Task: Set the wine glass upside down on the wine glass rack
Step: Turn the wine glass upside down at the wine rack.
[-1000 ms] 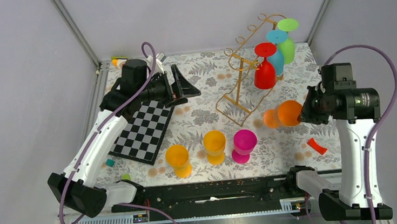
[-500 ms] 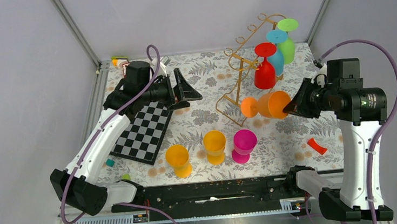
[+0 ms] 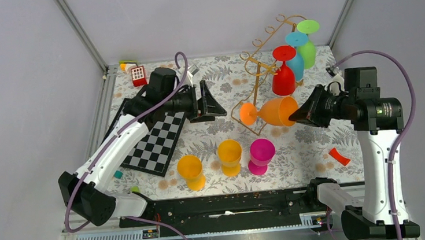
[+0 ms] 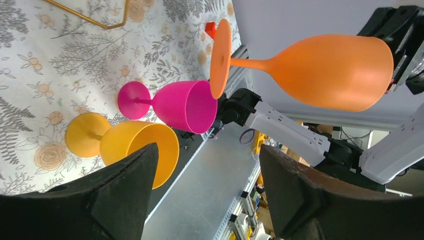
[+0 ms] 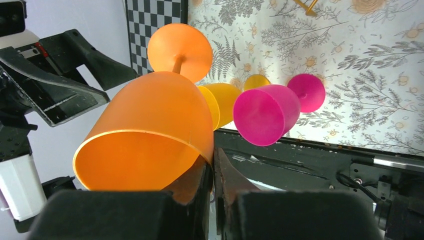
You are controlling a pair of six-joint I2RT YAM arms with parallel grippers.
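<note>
Beside gold wire rack (image 3: 256, 83), right jaws pinch rim of smooth orange wine glass (image 3: 276, 112), held sideways; left jaws apart.

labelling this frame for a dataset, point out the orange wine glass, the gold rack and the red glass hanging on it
orange wine glass (image 3: 278, 112), top view, middle of its bowl
gold rack (image 3: 255, 81), top view, its upright post
red glass (image 3: 283, 82), top view, its bowl

Bright, even diffuse light; soft faint shadows on table (image 3: 316, 140); close fingers (image 4: 120, 200) slightly soft.
</note>
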